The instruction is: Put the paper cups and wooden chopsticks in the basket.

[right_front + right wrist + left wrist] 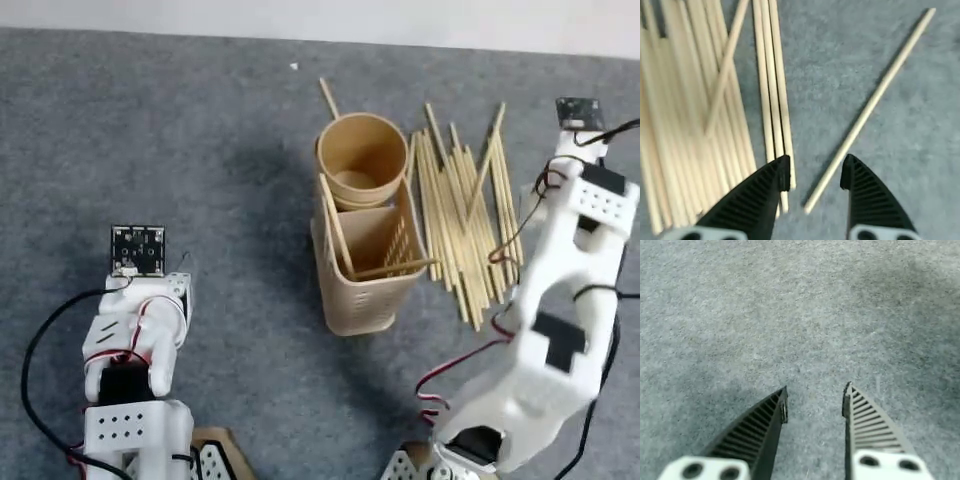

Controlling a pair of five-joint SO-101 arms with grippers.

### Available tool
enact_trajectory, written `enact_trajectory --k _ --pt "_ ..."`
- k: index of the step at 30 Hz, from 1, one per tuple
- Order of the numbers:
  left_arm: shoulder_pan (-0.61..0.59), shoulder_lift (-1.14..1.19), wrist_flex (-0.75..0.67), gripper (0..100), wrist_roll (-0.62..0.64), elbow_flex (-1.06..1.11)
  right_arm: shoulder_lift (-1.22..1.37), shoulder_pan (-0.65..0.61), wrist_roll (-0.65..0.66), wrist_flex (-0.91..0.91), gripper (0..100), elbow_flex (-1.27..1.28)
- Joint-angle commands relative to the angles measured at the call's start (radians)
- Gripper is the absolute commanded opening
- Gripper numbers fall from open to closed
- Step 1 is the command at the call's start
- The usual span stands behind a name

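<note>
Right gripper [815, 170] hangs open and empty over the loose pale wooden chopsticks [465, 225], which lie beside the tan slatted basket [365, 300] toward the table's right edge, long axes running far-to-near. I see one stray stick [870, 107] slanting out from between its jaws. Left gripper [815, 397], open and empty, is well apart. One brown paper cup [360, 160] stands in the basket.

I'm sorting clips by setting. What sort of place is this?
Likely a robotics lab bench: the left arm and right arm stand at a table covered in grey carpet-like cloth, with a basket, paper cup and loose chopsticks staged.
</note>
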Motion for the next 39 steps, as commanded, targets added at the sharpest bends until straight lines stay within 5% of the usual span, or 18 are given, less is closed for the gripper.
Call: enact_trajectory --k 1,16,21,32,39 --pt "0.021 -0.01 -0.018 20 -0.008 -0.007 0.107 -0.074 0.041 -0.039 18.0 -0.099" --pt "0.022 -0.01 -0.018 20 -0.008 -0.007 0.269 -0.085 0.081 -0.131 17.8 -0.102" --pt "0.022 -0.01 -0.018 20 -0.008 -0.007 0.269 -0.087 0.081 -0.13 0.0 -0.102" --pt "0.022 -0.01 -0.017 20 -0.008 -0.007 0.246 -0.073 0.071 -0.093 0.5 -0.114" --pt "0.022 -0.01 -0.017 20 -0.008 -0.007 0.021 -0.064 -0.114 0.062 0.5 -0.335"
